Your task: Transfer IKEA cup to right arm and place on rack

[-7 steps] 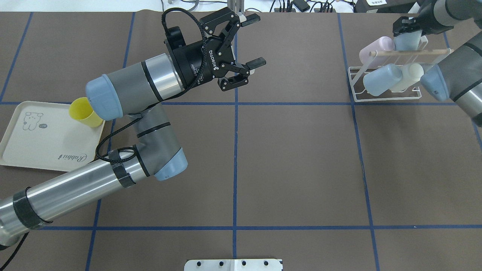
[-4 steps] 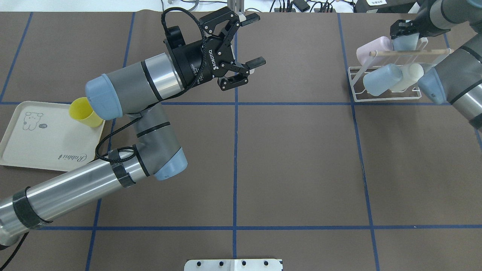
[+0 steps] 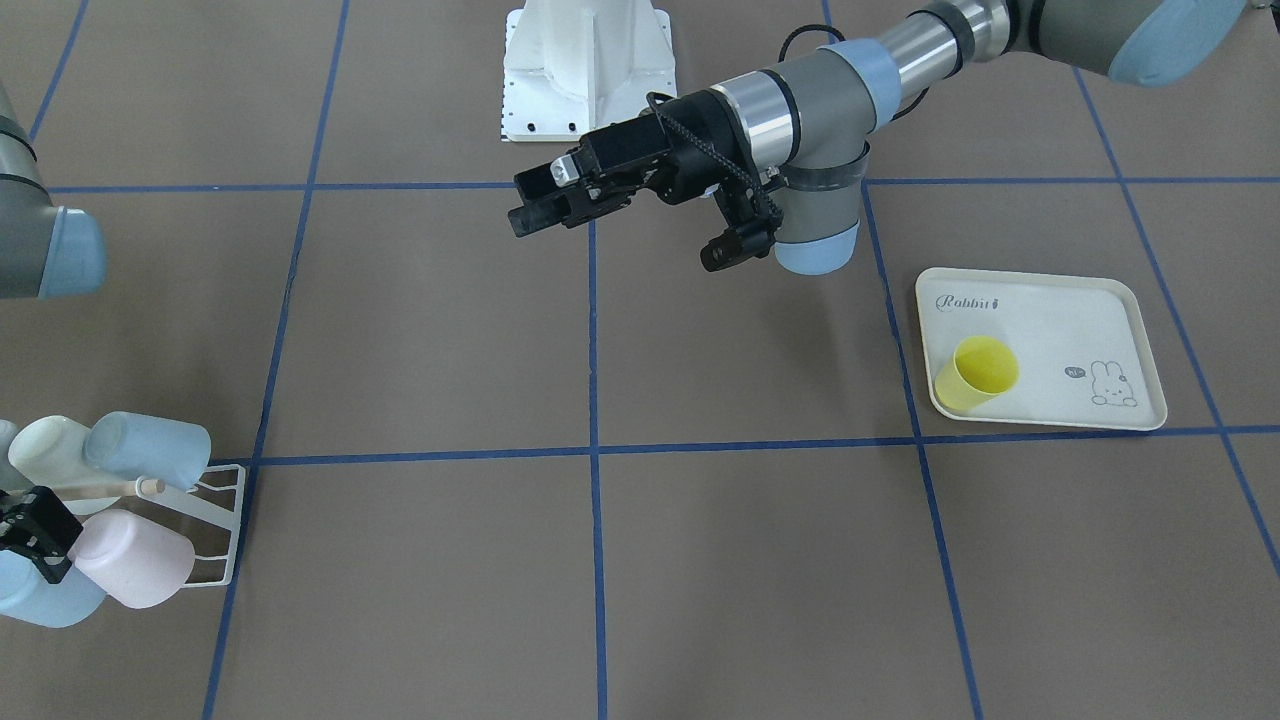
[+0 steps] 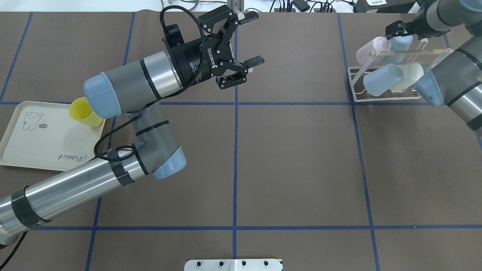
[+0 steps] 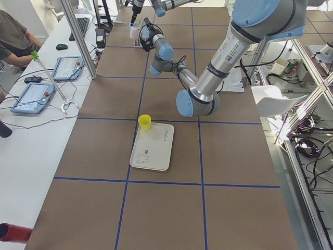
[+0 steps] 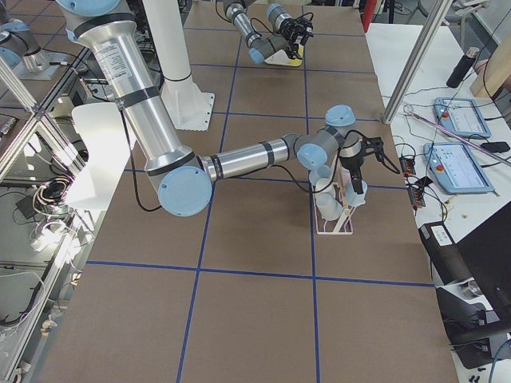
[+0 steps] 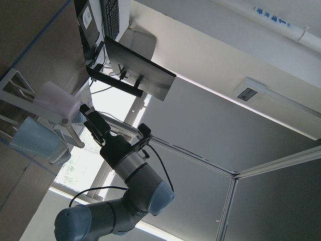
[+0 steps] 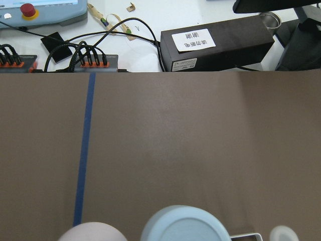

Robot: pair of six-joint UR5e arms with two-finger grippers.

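Right gripper [image 4: 399,32], at the upper right of the overhead frame, was open over the IKEA cup [image 4: 401,43] on the upper side of the rack [image 4: 388,99], just beside the pink cup [image 4: 371,51]. We saw the cup's long axis leaning, closed base uppermost and mouth down toward the rack. In the overhead view the gripper and the wooden rod [image 4: 414,52] hid much of the cup. The right wrist view gave us its round base at the bottom edge, and the front-facing view put it in the lower left corner. Left gripper [image 4: 255,37] hung with its fingers spread wide at upper centre. Against a second earlier, the right gripper and cup had slid left and lower in the overhead frame, the cup sitting closer to the rod. The left gripper had barely shifted.
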